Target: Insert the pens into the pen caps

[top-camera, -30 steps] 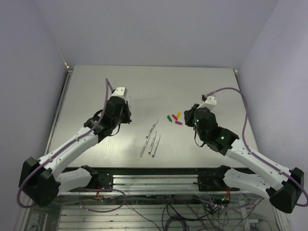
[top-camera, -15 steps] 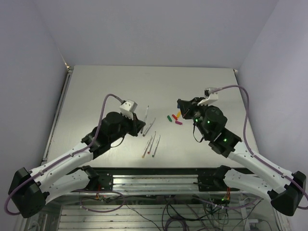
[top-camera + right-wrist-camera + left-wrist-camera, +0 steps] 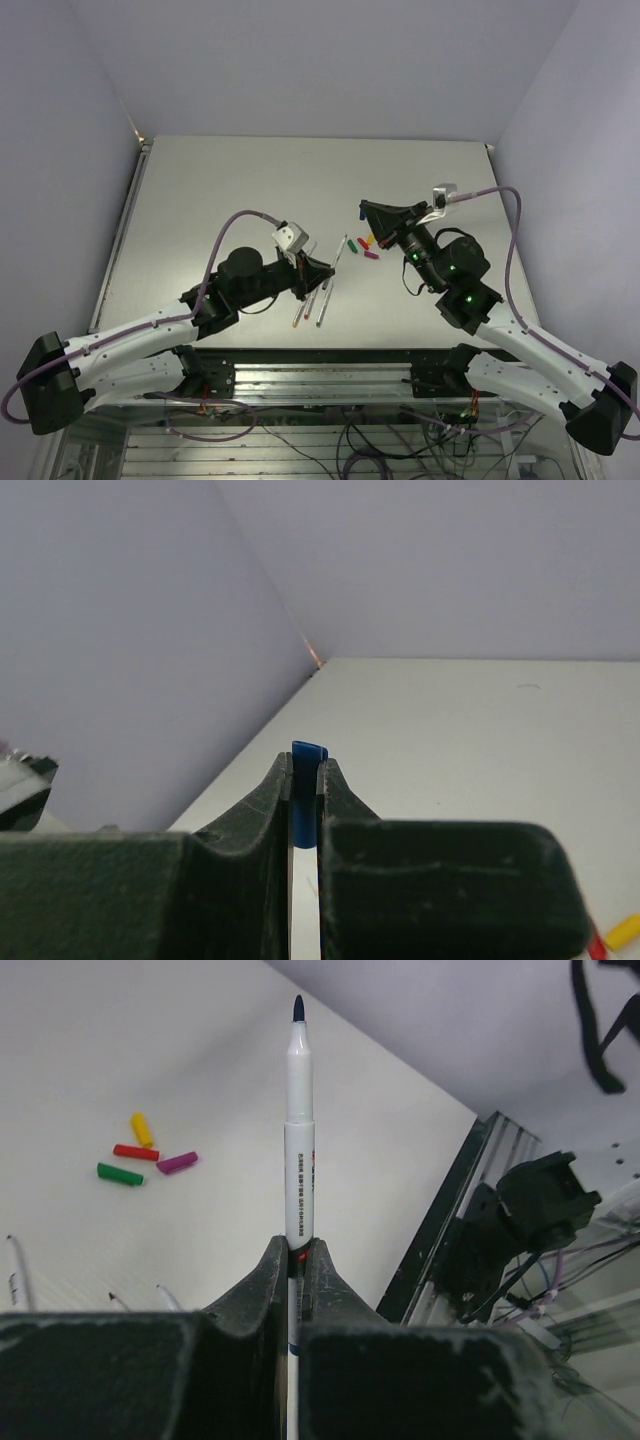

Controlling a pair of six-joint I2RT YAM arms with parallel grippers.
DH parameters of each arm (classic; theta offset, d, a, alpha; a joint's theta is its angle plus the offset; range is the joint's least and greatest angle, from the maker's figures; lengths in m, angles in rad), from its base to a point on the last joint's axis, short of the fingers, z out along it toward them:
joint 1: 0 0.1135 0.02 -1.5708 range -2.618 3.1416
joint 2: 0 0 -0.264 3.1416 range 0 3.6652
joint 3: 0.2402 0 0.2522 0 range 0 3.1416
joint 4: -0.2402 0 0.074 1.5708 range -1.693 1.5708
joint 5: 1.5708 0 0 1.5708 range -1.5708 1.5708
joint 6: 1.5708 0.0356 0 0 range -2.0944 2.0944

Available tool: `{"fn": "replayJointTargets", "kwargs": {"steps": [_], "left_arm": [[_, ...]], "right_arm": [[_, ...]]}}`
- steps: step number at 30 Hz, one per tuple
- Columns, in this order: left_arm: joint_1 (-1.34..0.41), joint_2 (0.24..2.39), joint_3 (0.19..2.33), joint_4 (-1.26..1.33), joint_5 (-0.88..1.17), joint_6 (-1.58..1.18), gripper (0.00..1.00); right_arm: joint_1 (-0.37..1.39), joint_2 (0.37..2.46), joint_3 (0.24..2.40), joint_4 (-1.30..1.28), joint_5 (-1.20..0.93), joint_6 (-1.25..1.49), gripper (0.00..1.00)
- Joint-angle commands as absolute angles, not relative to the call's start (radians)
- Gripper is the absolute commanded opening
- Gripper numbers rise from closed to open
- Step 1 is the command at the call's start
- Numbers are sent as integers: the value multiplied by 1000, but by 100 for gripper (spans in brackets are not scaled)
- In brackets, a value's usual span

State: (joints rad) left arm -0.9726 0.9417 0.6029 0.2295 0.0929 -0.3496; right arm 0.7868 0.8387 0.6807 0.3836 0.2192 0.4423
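Both arms have swung in toward the middle of the table since a second ago, and the left one has lifted the pen it holds higher.

The left gripper [image 3: 296, 1250] is clamped on the pen [image 3: 298, 1140] near its lower end. The pale barrel sticks out past the fingertips with its dark tip leading. From above, this gripper [image 3: 320, 272] hangs over the loose pens [image 3: 322, 306], which lie side by side near the table's front edge.

The right gripper [image 3: 305, 770] pinches the blue cap [image 3: 308, 752], which only just shows between its closed fingers. In the overhead view that gripper [image 3: 363, 211] is raised and points left, toward the held pen [image 3: 340, 251].

The four caps left on the table [image 3: 250, 180] sit in a small cluster between the two grippers: green [image 3: 120, 1173], red [image 3: 135, 1152], yellow [image 3: 142, 1128] and magenta [image 3: 177, 1162].
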Motion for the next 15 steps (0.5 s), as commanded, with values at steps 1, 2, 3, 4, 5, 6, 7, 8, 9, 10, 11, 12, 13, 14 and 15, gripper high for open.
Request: {"fn": "replayJointTargets", "kwargs": {"steps": [1, 2, 3, 4, 5, 6, 7, 8, 9, 10, 11, 12, 13, 14, 15], "left_arm": [[-979, 940, 591, 400, 133, -418, 7], [-979, 937, 582, 431, 134, -430, 7], [-979, 933, 572, 468, 126, -446, 7], [-979, 929, 560, 492, 119, -461, 7], [-980, 926, 553, 516, 114, -472, 7], [-980, 924, 547, 531, 111, -481, 7], [-981, 924, 546, 542, 110, -487, 7], [-981, 926, 548, 543, 113, -487, 7], [-982, 929, 551, 539, 118, -486, 7], [-983, 932, 556, 534, 121, -482, 7], [-983, 932, 559, 533, 122, -482, 7], [-985, 932, 556, 536, 122, -479, 7], [-986, 931, 555, 543, 122, -481, 7], [-986, 930, 554, 545, 123, -483, 7], [-987, 931, 555, 546, 126, -483, 7]], "right_arm": [[789, 821, 639, 552, 109, 409, 0], [789, 816, 627, 583, 94, 409, 0], [789, 812, 612, 613, 79, 410, 0], [788, 808, 599, 644, 71, 415, 0], [789, 804, 587, 673, 67, 424, 0], [789, 801, 568, 709, 64, 430, 0], [789, 799, 559, 745, 62, 437, 0], [788, 799, 544, 773, 63, 445, 0], [789, 800, 536, 802, 65, 451, 0], [788, 804, 532, 830, 69, 459, 0], [789, 806, 527, 850, 73, 467, 0], [789, 811, 524, 867, 73, 472, 0], [789, 815, 522, 879, 72, 475, 0], [789, 819, 519, 893, 69, 479, 0], [790, 825, 517, 911, 63, 483, 0]]}}
